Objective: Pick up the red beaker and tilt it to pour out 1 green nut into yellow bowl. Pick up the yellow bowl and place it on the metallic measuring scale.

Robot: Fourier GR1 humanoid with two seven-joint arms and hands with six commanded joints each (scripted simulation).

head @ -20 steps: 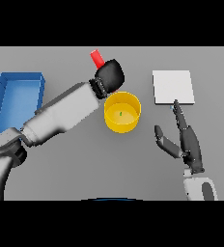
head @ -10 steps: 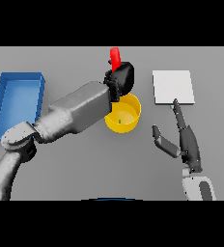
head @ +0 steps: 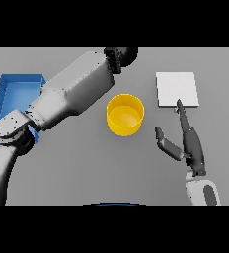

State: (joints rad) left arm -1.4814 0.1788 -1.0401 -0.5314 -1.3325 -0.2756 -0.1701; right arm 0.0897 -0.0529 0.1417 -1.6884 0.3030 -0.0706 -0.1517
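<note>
The yellow bowl (head: 125, 114) stands upright on the grey table (head: 87, 168), and I place everything else by it. My left hand (head: 122, 55) is beyond the bowl at the far edge of the view, only partly showing, so I cannot tell how its fingers stand or whether it holds the beaker. My right hand (head: 188, 141) rests right of the bowl, fingers straight, thumb spread, holding nothing. The white scale (head: 176, 89) lies right of the bowl and farther back. A blue tray (head: 10, 91) sits far left of it.

Single head view, looking steeply down on the grey table (head: 87, 168) from the robot's own side. Moderately close; far table edge cropped. No second view.
</note>
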